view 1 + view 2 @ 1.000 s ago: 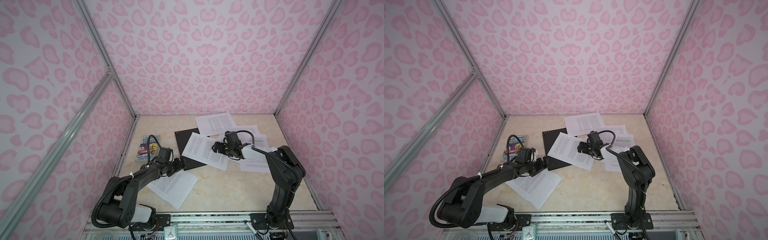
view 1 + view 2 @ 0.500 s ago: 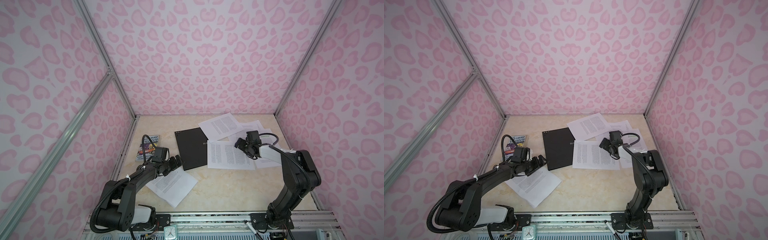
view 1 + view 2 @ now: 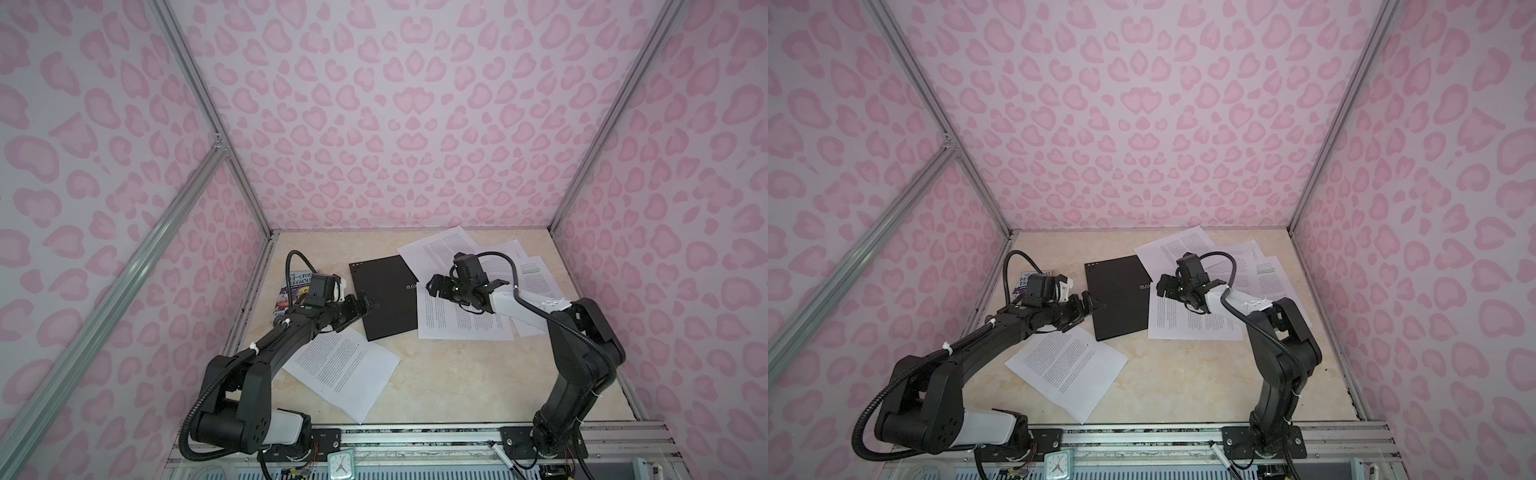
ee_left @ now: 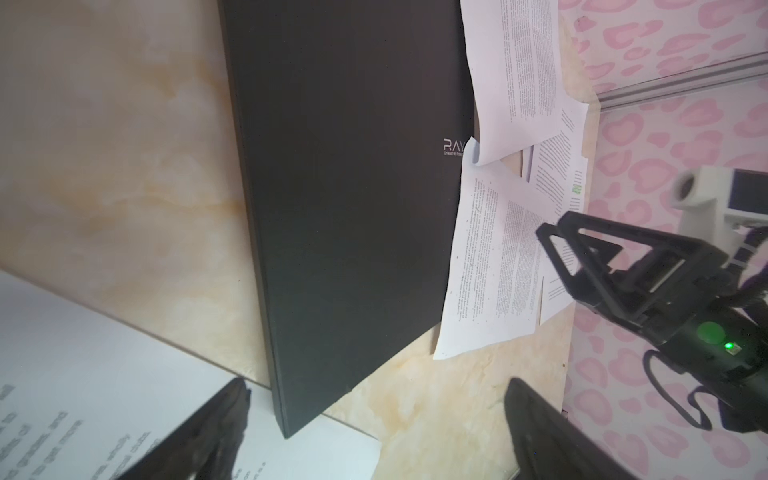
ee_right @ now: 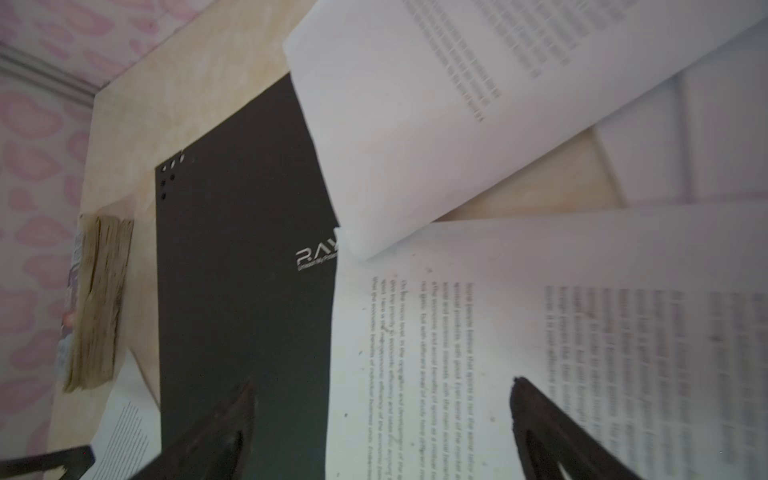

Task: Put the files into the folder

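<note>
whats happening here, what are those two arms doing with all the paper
Two robot arms are meant to put printed sheets into a black folder. The folder lies closed, with the sheets loose around it. The left gripper is open at the folder's left edge. The right gripper is open over a sheet overlapping the folder's right edge. Neither holds anything.

This was a robot test booth in a lab, not a home or office. Pink-blotched wall panels closed it in, held by bare aluminium posts. A left arm and a right arm were bolted to a metal rail fronting a marble-look tabletop, near a small clock.
</note>
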Controlling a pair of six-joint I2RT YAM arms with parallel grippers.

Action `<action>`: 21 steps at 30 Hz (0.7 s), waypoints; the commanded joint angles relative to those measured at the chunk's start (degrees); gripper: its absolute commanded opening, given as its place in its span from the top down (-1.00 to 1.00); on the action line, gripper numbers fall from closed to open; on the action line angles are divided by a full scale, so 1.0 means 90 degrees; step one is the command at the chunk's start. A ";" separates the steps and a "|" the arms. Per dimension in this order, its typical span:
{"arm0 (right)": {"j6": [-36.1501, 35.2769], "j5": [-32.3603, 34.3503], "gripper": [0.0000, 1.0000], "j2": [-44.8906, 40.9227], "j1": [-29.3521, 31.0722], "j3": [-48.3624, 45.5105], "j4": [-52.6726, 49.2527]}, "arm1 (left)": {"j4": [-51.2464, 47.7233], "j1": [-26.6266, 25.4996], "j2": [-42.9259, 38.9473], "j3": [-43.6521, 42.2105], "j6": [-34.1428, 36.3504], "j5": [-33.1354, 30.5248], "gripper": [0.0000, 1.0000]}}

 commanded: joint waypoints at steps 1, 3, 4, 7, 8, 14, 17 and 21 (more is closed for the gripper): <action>0.0179 -0.0291 -0.89 0.0323 -0.0018 0.0029 0.0241 | 0.0042 0.0007 0.0144 0.0133 -0.0027 0.0187 -0.94; 0.0172 -0.0371 -0.89 0.0542 -0.0093 0.0111 0.0205 | 0.0015 0.0007 0.0152 0.0152 -0.0012 0.0181 -0.94; 0.0191 -0.0413 -0.89 0.0652 -0.0160 0.0142 0.0174 | -0.0002 0.0011 0.0148 0.0148 -0.0002 0.0176 -0.95; 0.0170 -0.0256 -0.88 0.0793 -0.0400 0.0176 0.0095 | -0.0015 0.0024 0.0145 0.0135 0.0017 0.0152 -0.95; 0.0160 -0.0125 -0.88 0.0814 -0.0520 0.0193 0.0031 | -0.0015 0.0038 0.0134 0.0128 0.0017 0.0138 -0.95; 0.0422 0.0750 -0.87 0.0921 -0.1482 0.0309 -0.0613 | -0.0138 0.0161 0.0186 0.0238 0.0032 0.0147 -0.94; 0.0496 0.0511 -0.87 0.0763 -0.1877 0.0149 -0.0215 | -0.0162 0.0210 0.0213 0.0313 0.0080 0.0186 -0.94; 0.0203 0.0291 -0.85 0.0360 -0.1505 0.0412 -0.0394 | -0.0191 0.0267 0.0392 0.0474 0.0146 0.0352 -0.94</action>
